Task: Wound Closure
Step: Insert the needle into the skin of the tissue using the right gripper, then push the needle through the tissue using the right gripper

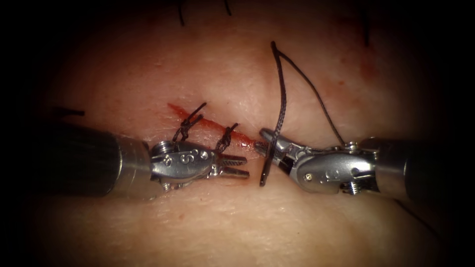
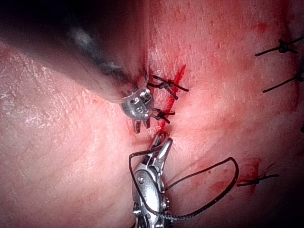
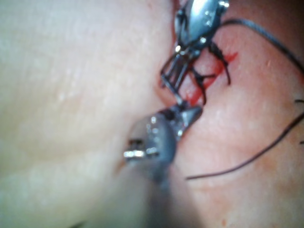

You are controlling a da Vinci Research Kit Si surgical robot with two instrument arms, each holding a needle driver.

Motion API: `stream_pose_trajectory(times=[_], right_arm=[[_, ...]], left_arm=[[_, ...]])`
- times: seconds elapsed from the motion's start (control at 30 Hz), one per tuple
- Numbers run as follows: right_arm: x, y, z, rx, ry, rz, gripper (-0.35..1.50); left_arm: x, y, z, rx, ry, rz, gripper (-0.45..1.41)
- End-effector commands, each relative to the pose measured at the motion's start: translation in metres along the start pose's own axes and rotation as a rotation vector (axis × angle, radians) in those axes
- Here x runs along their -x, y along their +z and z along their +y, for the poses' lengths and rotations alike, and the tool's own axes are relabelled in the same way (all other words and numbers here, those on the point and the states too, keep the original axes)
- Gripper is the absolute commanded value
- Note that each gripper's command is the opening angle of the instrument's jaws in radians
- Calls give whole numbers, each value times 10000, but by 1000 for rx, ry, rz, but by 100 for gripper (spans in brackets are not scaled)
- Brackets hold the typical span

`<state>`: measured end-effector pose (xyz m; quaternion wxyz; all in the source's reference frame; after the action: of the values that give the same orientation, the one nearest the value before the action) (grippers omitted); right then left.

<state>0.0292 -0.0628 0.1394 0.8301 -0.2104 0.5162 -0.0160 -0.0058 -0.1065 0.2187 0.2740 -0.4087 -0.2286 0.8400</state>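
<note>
Right tool (image 1: 269, 143) sits open under thread (image 1: 282, 99) running upward; left tool (image 1: 237, 166) empty.

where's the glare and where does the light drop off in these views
Endoscope view: light pools on the middle of the tissue and the edges go dark; glints on the left claw, open and empty, and the right claw, open under the thread. Left wrist view: left shaft in shadow. Right wrist view: pale glare on tissue.
</note>
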Motion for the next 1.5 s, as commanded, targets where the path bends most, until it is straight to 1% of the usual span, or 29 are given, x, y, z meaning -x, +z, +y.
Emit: stream_pose_trajectory(times=[0.03, 0.07, 0.1, 0.2, 0.27, 0.33, 0.6, 0.73, 0.87, 1.1, 1.43, 1.5], right_arm=[[-13, 5, 7, 16, -22, 10, -35], [-18, 5, 12, 23, -34, 13, -35], [-31, 3, 25, 40, -58, 17, -35], [-47, 0, 46, 64, -75, 26, -35], [-54, -2, 57, 75, -81, 31, -35], [-58, -4, 62, 78, -82, 33, -35], [-51, -5, 69, 84, -85, 38, -35], [-46, -5, 75, 88, -28, 53, -35], [-45, -10, 91, 92, 20, 61, -35], [-35, -6, 100, 74, 151, 79, -35], [-35, -2, 110, 68, 193, 90, -35], [-33, 0, 117, 65, 245, 92, -35]], left_arm=[[5, 9, 4, 4, -1, 0, 16], [5, 10, 5, 3, -2, 0, 16], [4, 13, 5, 6, -2, 0, 16], [2, 18, 5, 12, -4, 1, 16], [-1, 20, 4, 11, -6, 1, 16], [-3, 21, 3, 12, -7, 2, 16], [-4, 25, 2, 15, -7, 2, 16], [-2, 25, 1, 15, -5, 2, 16], [3, 27, -3, 14, 1, 3, 14], [13, 31, -12, 13, 1, 1, 14], [20, 28, -19, 18, -3, 0, 14], [21, 28, -19, 19, -1, 0, 14]])
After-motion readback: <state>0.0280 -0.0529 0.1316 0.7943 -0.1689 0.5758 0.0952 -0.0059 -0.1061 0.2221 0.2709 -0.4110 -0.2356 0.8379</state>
